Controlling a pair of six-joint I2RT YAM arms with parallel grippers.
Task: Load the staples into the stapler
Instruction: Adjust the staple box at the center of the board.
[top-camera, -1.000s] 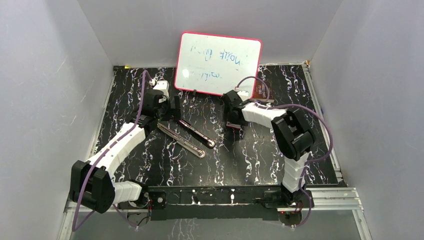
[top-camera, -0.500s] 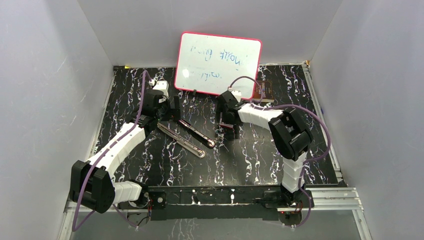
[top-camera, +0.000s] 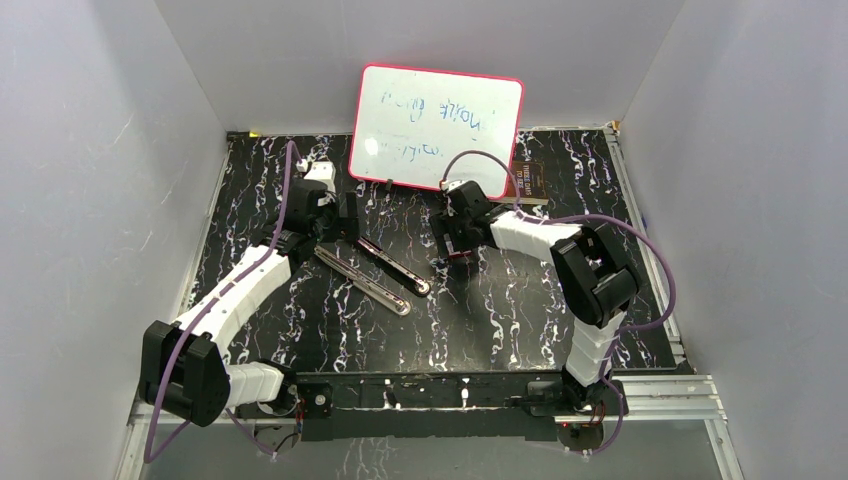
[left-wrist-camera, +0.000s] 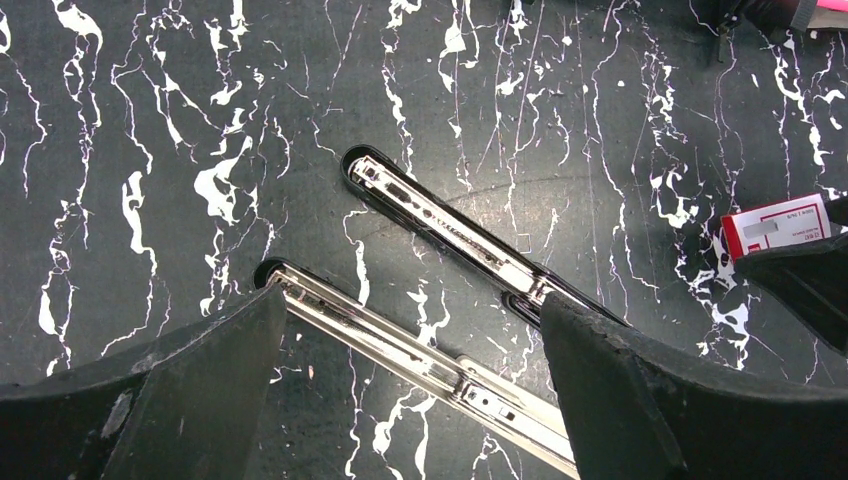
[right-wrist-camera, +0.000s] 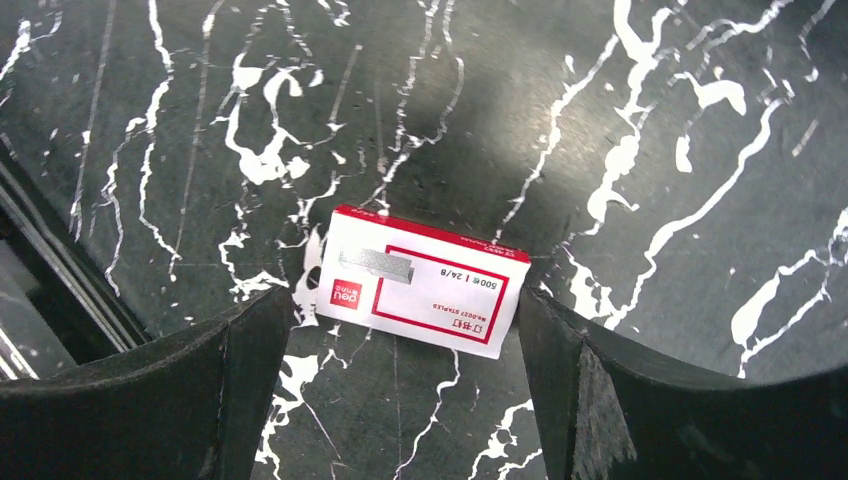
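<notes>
The stapler (top-camera: 378, 272) lies opened flat on the black marbled table, its two halves spread in a narrow V. In the left wrist view the shiny rail half (left-wrist-camera: 400, 345) runs between my fingers and the black half (left-wrist-camera: 440, 225) lies beyond it. My left gripper (left-wrist-camera: 412, 305) hovers open over the hinge end (top-camera: 345, 222) and holds nothing. My right gripper (right-wrist-camera: 405, 300) is open just above a small white box with a red label (right-wrist-camera: 420, 280), a finger on each side without touching it. The box is marked as staples.
A pink-framed whiteboard (top-camera: 437, 125) leans on the back wall behind both grippers. A small brown object (top-camera: 528, 182) lies to its right. The same box (left-wrist-camera: 775, 225) shows at the right edge of the left wrist view. Grey walls close in the table.
My right gripper has shifted a little to the left over the box and its jaws have spread wider. The left arm and the stapler have not moved.
</notes>
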